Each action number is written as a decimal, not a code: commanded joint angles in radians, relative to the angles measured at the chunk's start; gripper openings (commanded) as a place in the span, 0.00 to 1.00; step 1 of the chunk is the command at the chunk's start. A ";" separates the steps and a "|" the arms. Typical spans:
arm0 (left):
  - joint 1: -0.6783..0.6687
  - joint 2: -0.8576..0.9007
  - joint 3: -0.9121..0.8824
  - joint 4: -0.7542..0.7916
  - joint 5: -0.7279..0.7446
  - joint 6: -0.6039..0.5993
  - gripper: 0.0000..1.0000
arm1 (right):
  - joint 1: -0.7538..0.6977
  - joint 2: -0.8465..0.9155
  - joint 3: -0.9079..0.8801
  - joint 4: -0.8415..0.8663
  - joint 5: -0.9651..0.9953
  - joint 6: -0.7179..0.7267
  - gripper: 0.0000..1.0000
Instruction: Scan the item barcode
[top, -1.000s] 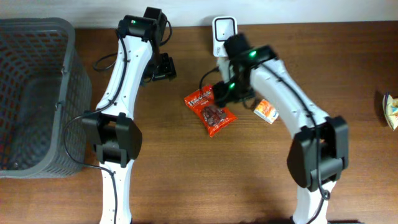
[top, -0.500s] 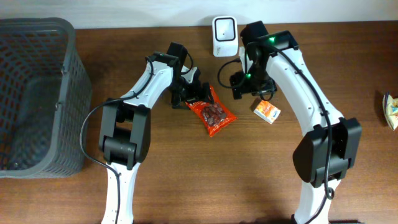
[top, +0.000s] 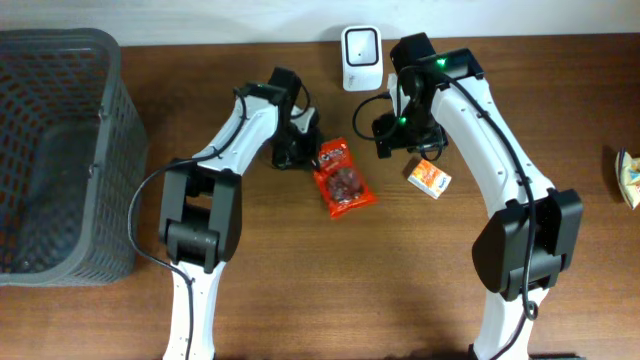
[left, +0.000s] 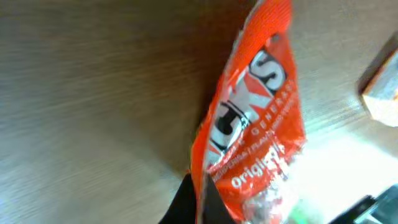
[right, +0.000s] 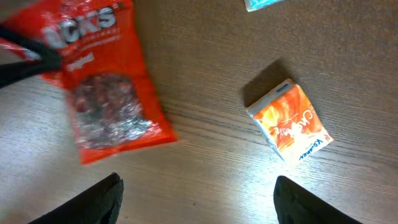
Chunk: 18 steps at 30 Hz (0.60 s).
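A red snack bag (top: 341, 182) lies on the wooden table just below the white barcode scanner (top: 360, 45). My left gripper (top: 306, 156) is shut on the bag's upper left edge. In the left wrist view the dark fingertips (left: 186, 202) pinch the seam of the bag (left: 255, 118). My right gripper (top: 405, 138) hovers open to the right of the bag, above a small orange box (top: 429, 178). In the right wrist view the bag (right: 102, 81) is at the left and the box (right: 289, 121) at the right, with nothing inside the right gripper (right: 199, 205).
A dark plastic basket (top: 75, 60) stands at the far left. Another packet (top: 628, 178) lies at the right table edge. A pale blue item (right: 264, 3) shows at the top of the right wrist view.
The left gripper has shut on the bag's edge, and the bag has swung to stand more upright. The right arm has barely moved.
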 joint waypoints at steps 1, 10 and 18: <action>-0.002 -0.054 0.247 -0.187 -0.342 0.008 0.00 | -0.001 -0.011 0.012 -0.003 0.016 0.007 0.78; -0.074 -0.076 0.579 -0.539 -1.107 -0.132 0.00 | -0.002 -0.011 0.012 0.000 0.054 0.007 0.78; -0.188 -0.034 0.397 -0.500 -1.112 -0.363 0.00 | -0.105 -0.012 0.050 -0.046 0.082 0.035 0.70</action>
